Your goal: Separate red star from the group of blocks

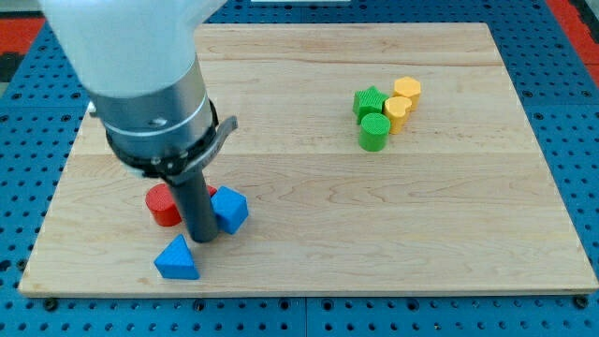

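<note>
Board [309, 225]: pale wood, filling most of the frame; the work sits in its lower left.
Arm: my white and grey body comes down from the upper left and hides much of the lower-left cluster.
Far group: green star [369, 100], green cylinder [374, 132] and two yellow blocks [402, 101] bunched in the upper right, well apart from me.
Near group: red cylinder [163, 206], blue cube [230, 209] and blue triangle [177, 259] close around the rod.
My tip [199, 238]: planted between red cylinder and blue cube, just above the blue triangle; no fingers here, only a rod, so nothing is held.
Red star [211, 192]: I judge it to be the small red sliver showing just right of the rod against the blue cube; its shape is mostly hidden.
Risk: a push from here could drag the blue cube along with the star, since they look touching.
Risk, smaller: sliding toward the frame's bottom could shove the blue triangle off the board's edge.
</note>
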Motion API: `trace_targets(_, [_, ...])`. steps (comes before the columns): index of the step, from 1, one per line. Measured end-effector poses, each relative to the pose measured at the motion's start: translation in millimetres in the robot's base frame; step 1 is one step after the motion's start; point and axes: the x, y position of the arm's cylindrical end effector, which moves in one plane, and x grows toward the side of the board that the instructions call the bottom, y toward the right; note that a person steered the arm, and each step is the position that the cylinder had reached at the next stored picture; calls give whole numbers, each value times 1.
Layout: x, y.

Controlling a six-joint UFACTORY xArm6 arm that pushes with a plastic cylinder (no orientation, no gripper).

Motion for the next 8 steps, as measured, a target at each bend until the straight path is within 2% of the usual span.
trace_targets(1, [-23, 0])
trace_targets(3, [-16, 18])
trace_targets(5, [-68, -8])
trace_targets(7, [-63, -18])
trace_targets(8, [-51, 0])
